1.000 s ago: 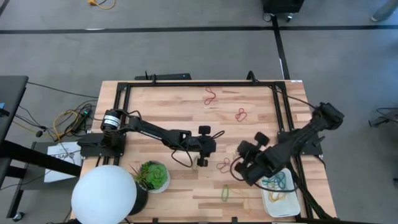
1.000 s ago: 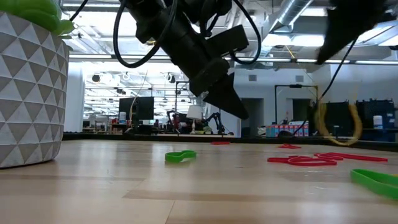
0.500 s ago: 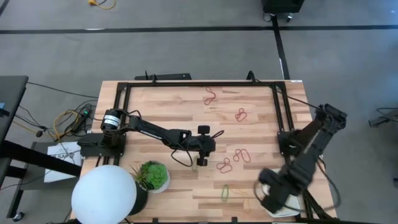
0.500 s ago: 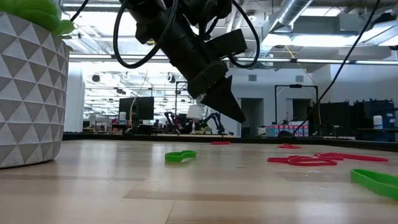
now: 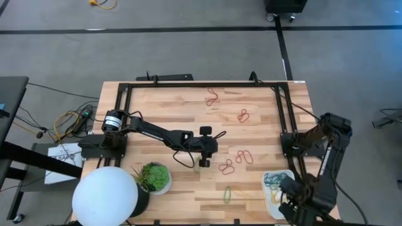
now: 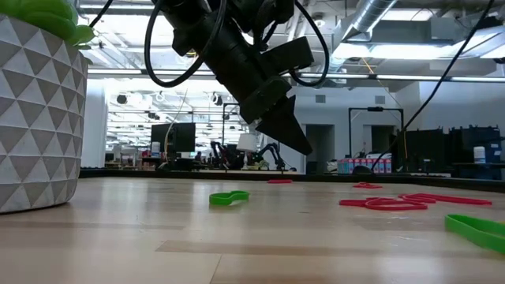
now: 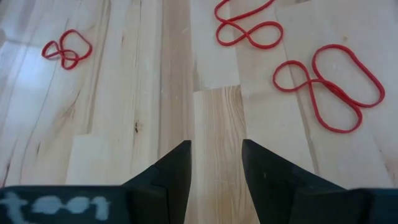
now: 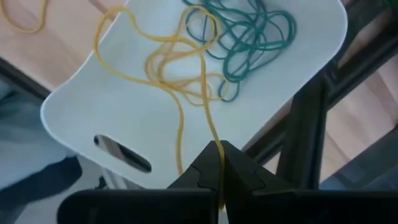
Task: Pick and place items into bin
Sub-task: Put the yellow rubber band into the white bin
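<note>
The bin (image 5: pixel 271 190) is a white tray at the table's near right corner; in the right wrist view the bin (image 8: pixel 112 118) holds teal bands (image 8: pixel 249 37) and yellow bands (image 8: pixel 174 62). My right gripper (image 8: pixel 219 157) hangs over it, shut on a yellow band. Red bands (image 5: pixel 235 161) lie flat mid-table, two more (image 5: pixel 212 97) farther back, and a green one (image 5: pixel 227 194) near the front. My left gripper (image 7: pixel 214 158) hovers open above bare wood left of the red bands (image 7: pixel 333 87). My right gripper pinches a yellow rubber band between its two shut fingers, on a thin strand (image 8: pixel 214 142) right at their free ends. The fingers point down from above. The band trails from them, and its far loops (image 8: pixel 180 81) lie in the tray.
A potted plant (image 5: pixel 155 177) and a large white round lamp (image 5: pixel 105 196) stand at the near left corner. A black frame (image 5: pixel 201 85) rims the table. In the low view the pot (image 6: pixel 39 118) stands close on the left, with a green band (image 6: pixel 229 197) on the wood.
My right arm has swung from the red bands at mid-table toward the near right corner and now stands over the bin. It carried the hanging yellow band along, and the band's lower loops now rest in the tray. The fingers have stayed shut.
</note>
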`<state>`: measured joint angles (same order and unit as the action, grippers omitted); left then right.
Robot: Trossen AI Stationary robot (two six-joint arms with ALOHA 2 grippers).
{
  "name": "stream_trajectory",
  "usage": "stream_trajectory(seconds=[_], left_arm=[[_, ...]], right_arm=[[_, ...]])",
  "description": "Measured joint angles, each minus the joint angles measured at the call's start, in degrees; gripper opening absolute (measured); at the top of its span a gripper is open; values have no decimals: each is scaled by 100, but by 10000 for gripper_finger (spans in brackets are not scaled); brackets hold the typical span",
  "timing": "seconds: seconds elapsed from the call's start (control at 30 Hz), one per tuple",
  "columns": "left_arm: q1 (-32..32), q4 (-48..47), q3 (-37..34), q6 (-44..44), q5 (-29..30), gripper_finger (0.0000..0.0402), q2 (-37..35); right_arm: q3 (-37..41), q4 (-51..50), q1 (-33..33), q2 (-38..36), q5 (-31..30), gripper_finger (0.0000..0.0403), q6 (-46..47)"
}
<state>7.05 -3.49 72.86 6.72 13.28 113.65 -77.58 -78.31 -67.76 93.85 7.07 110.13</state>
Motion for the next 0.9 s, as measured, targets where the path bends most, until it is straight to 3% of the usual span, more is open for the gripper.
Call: stream_trajectory(seconds=[0.27, 0.47, 0.53, 0.73, 0.9], left_arm=[[-2, 84, 2, -9, 0, 132, -2], [-2, 83, 2, -9, 0, 132, -2], [-2, 83, 2, -9, 0, 132, -2], [-2, 83, 2, -9, 0, 132, -2], [-2, 83, 2, -7, -2, 132, -2]], right_arm=[[-2, -113, -8, 154, 124, 26, 85], [-2, -434, 3, 154, 814, 57, 104], [-2, -445, 3, 154, 781, 60, 103], [-2, -74, 55, 154, -829, 61, -230], [-2, 117, 302, 154, -2264, 61, -1272]])
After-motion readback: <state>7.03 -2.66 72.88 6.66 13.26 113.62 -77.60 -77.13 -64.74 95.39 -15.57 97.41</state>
